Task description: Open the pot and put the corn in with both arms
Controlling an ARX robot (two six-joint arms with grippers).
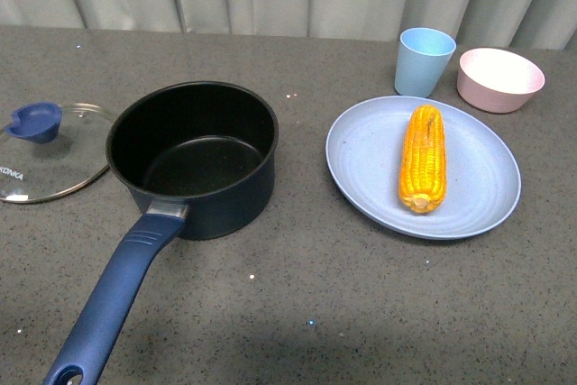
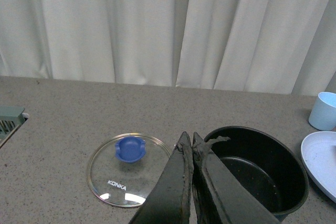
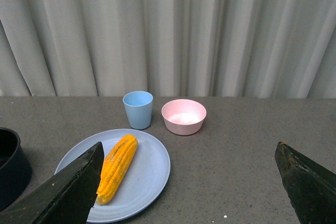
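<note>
Now, with right gripper (image 3: 189, 150) spread wide and left gripper (image 2: 190, 137) pressed together, straddle yellow-orange corn cob (image 1: 424, 158) crosswise at mid-length, squeezing gently.

Left gripper (image 2: 191, 139), jaws pressed together, empty; right gripper (image 3: 189, 148), jaws wide apart, empty

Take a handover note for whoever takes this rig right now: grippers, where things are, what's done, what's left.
Left gripper shut, holding nothing.
Right gripper open, empty.
Lid is off, flat on the table beside the pot; pot is empty.
Corn lies on the plate, untouched.
Done: pot opened. Left: pick up corn, put it in pot.
</note>
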